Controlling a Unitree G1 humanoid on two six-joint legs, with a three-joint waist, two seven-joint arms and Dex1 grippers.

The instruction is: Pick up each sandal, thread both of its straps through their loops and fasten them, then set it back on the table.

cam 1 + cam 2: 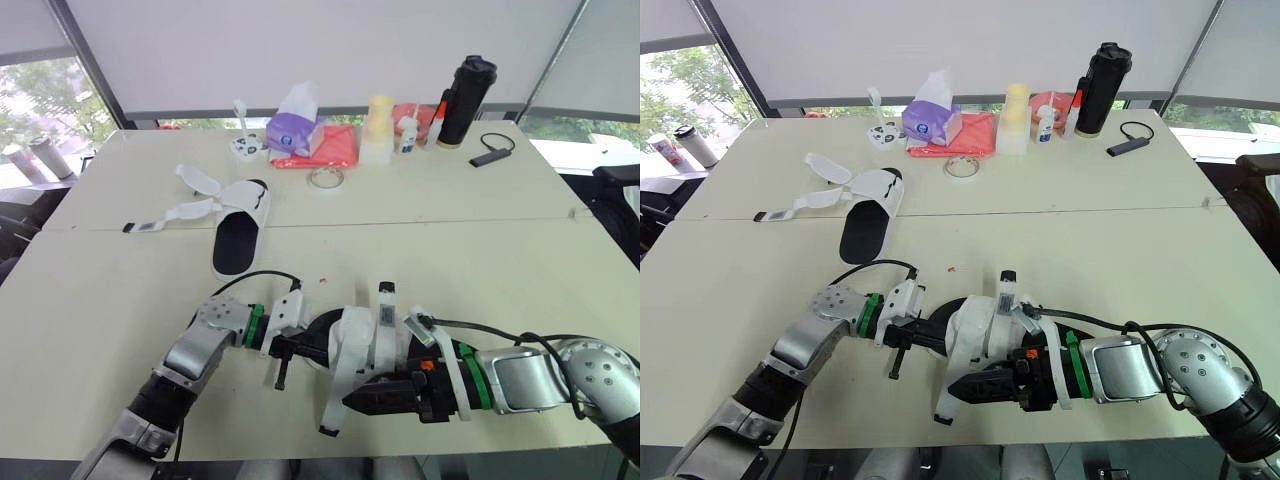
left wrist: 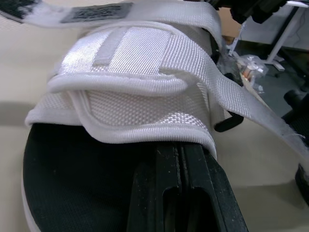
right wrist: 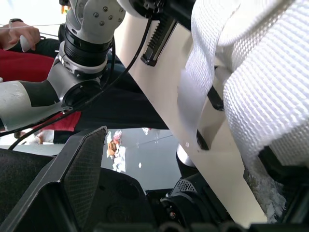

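Two sandals sit on the table (image 1: 480, 250). The far sandal (image 1: 240, 225) lies with its straps loose. The near sandal (image 1: 360, 340) is at the front edge, between the left gripper (image 1: 292, 348), whose fingers press together on its black insole, and the right gripper (image 1: 365, 400), whose fingers are spread beside a hanging strap (image 1: 335, 400).

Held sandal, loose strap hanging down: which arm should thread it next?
Right, probably. The left gripper is shut on the held sandal at its sole, acting as the anchor. The right gripper is open, its tips beside the loose strap, so it could take the strap without a regrasp.
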